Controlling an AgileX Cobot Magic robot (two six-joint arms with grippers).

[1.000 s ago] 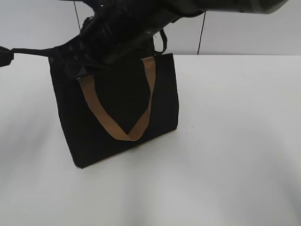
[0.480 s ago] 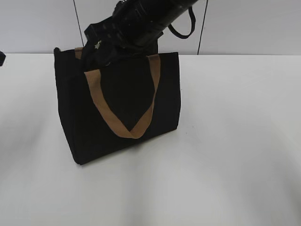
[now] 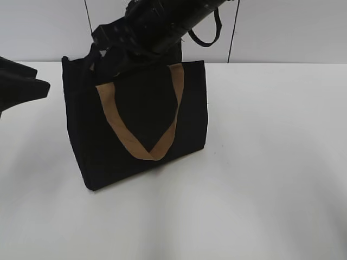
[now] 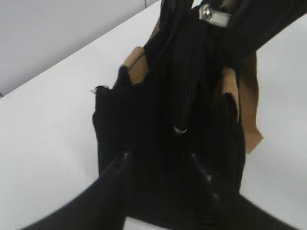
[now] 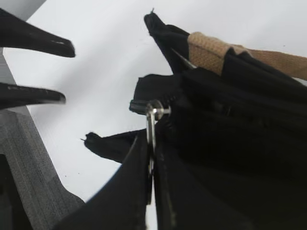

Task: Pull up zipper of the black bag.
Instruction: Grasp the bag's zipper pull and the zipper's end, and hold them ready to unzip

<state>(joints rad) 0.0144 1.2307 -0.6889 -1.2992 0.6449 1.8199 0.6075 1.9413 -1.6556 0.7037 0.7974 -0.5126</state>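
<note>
The black bag (image 3: pixel 135 119) stands on the white table with a tan handle (image 3: pixel 141 146) hanging down its front. My right gripper (image 3: pixel 114 54) reaches across from the upper right to the bag's top left end. In the right wrist view it (image 5: pixel 152 143) is shut on the zipper's grey metal pull tab (image 5: pixel 151 117), near the bag's end. The tab shows as a small ring in the left wrist view (image 4: pixel 180 129). My left gripper (image 3: pixel 42 77) is open and empty at the left edge, apart from the bag. In its own view it (image 4: pixel 159 158) faces the bag's end (image 4: pixel 144 143).
The white table (image 3: pixel 260 162) spreads to the right and front of the bag. A pale wall (image 3: pixel 287 32) runs behind. The second tan handle (image 5: pixel 211 52) lies over the bag's top. A grey surface (image 5: pixel 33 182) shows at the lower left of the right wrist view.
A second ago the bag's top left corner was stretched out to the left. It has been let go and has sprung back. My left gripper now hangs open beside the bag.
</note>
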